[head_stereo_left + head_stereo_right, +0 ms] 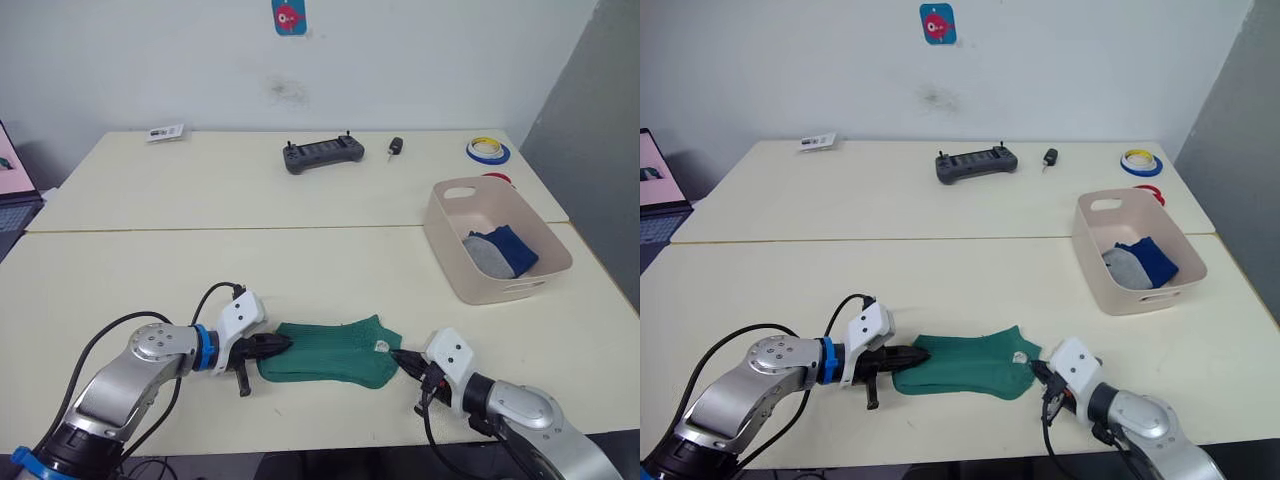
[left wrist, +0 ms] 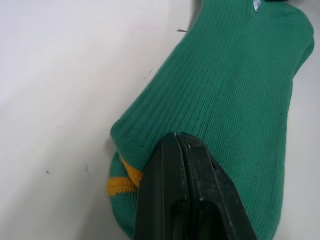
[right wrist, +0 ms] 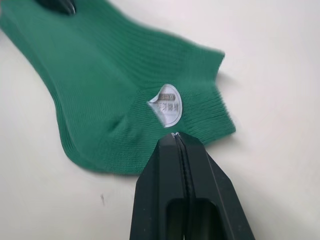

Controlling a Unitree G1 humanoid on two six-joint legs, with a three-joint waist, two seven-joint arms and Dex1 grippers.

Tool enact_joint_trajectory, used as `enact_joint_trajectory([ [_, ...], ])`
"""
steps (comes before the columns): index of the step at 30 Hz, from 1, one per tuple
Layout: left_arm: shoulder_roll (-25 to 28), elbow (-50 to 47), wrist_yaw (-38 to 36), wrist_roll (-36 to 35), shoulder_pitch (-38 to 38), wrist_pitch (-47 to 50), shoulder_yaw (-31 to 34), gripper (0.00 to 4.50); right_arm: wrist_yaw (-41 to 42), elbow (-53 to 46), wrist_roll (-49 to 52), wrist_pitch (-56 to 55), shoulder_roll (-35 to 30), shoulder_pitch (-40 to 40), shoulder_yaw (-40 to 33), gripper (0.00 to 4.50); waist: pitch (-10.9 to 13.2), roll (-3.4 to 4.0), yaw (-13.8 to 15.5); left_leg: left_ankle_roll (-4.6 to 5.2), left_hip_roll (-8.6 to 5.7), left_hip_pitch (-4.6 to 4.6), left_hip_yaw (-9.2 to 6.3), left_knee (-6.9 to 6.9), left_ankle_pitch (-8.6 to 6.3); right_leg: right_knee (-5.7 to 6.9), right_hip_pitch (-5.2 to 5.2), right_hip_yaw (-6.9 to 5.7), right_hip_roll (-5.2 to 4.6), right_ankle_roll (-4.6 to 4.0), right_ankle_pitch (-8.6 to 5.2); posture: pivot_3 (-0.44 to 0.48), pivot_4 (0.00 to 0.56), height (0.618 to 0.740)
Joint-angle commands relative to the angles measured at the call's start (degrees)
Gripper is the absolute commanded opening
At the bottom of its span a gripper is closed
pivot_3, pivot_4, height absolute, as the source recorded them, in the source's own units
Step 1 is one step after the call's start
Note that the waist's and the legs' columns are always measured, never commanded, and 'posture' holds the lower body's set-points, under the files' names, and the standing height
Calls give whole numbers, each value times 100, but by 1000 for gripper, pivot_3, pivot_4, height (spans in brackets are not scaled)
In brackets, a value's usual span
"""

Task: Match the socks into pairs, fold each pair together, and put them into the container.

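Note:
A green sock (image 1: 328, 352) lies flat near the table's front edge; layered edges hint at a second one under it. It carries yellow stripes (image 2: 120, 182) at one end and a round label (image 3: 167, 105) near the cuff. My left gripper (image 1: 285, 344) is shut on the striped end, its closed tips (image 2: 175, 137) resting on top of the fabric. At the other end my right gripper (image 1: 397, 355) is shut and empty at the sock's edge (image 3: 175, 136). The pink-beige container (image 1: 440, 225) stands to the right, holding folded dark blue socks (image 1: 508, 248) and grey socks (image 1: 484, 256).
At the back of the table lie a black controller (image 1: 322, 155), a small key fob (image 1: 396, 147), tape rolls (image 1: 488, 150) and a card (image 1: 165, 132). A laptop (image 1: 10, 190) shows at the left edge. A seam (image 1: 230, 229) runs between the two tabletops.

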Motion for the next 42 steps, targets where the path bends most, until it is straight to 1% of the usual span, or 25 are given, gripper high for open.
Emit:
enact_joint_trajectory([
  [1,104,37,-289,-188,-150,3,250,16,-27,-402,183,-191,143,-110,-176,0,2,-1,2,0,0,-3,-1,0,0,0,-2,-1,0,0,0,0,150,740],
  [6,372,-45,-973,-706,-448,147,561,16,-41,-448,204,-80,167,-190,-222,0,5,-4,7,-2,-1,-33,-4,5,1,3,-31,-6,0,-1,0,0,150,740],
  [8,480,2,-1209,-757,-527,110,564,16,-52,-429,208,-73,177,-188,-253,0,6,-3,6,-2,-1,-33,-4,4,1,2,-31,-5,0,-1,0,0,150,740],
  [12,356,213,-1257,-568,-577,-99,389,16,-30,-496,251,-91,169,-56,-319,0,8,0,8,-1,-3,-33,-2,3,1,1,-32,-3,0,0,0,0,150,740],
  [15,249,339,-1246,-180,-437,-414,25,16,-92,-612,382,32,215,204,-450,0,8,0,8,-1,-4,-33,-2,4,1,1,-32,-3,1,-1,0,0,150,740],
  [17,186,434,-1194,-46,-404,-516,-69,16,-138,-661,449,94,244,309,-518,0,9,0,9,-1,-3,-33,-1,3,1,1,-32,-1,1,-1,0,0,150,740],
  [19,137,628,-1169,117,-366,-642,-158,16,-354,-684,587,264,416,442,-735,0,9,-2,11,-1,-2,-33,-2,4,1,2,-33,-2,3,-1,0,0,150,740],
  [22,110,758,-1203,230,-289,-724,-222,0,-659,-734,874,684,722,554,-1042,620,9,-1,10,-1,0,-32,-4,3,1,4,-32,-3,5,-1,0,0,150,740],
  [24,113,742,-1224,245,-244,-713,-234,0,-853,-823,1122,1069,942,565,-1127,1269,8,0,7,-1,2,-31,-1,2,0,4,-32,1,5,-1,0,0,150,740],
  [25,112,730,-1226,237,-231,-695,-232,0,-947,-842,1189,1227,1032,558,-1124,1700,8,0,6,-1,3,-31,-2,2,0,4,-32,1,5,-1,0,0,150,740],
  [30,80,717,-1190,240,-225,-662,-248,0,-1289,-814,1149,1715,1243,418,-839,3432,8,2,4,-1,3,-30,-1,1,0,5,-33,3,4,-1,0,0,150,740],
  [33,45,682,-1160,244,-230,-624,-271,0,-1463,-716,997,1915,1283,316,-563,3432,7,2,3,0,2,-30,-2,1,0,5,-33,1,5,-1,0,0,150,740],
  [42,-7,690,-1148,295,-228,-619,-307,0,-1614,-575,921,2232,1294,23,123,3432,4,-1,-9,0,1,-27,-2,1,0,5,-33,2,10,-2,0,0,150,740],
])
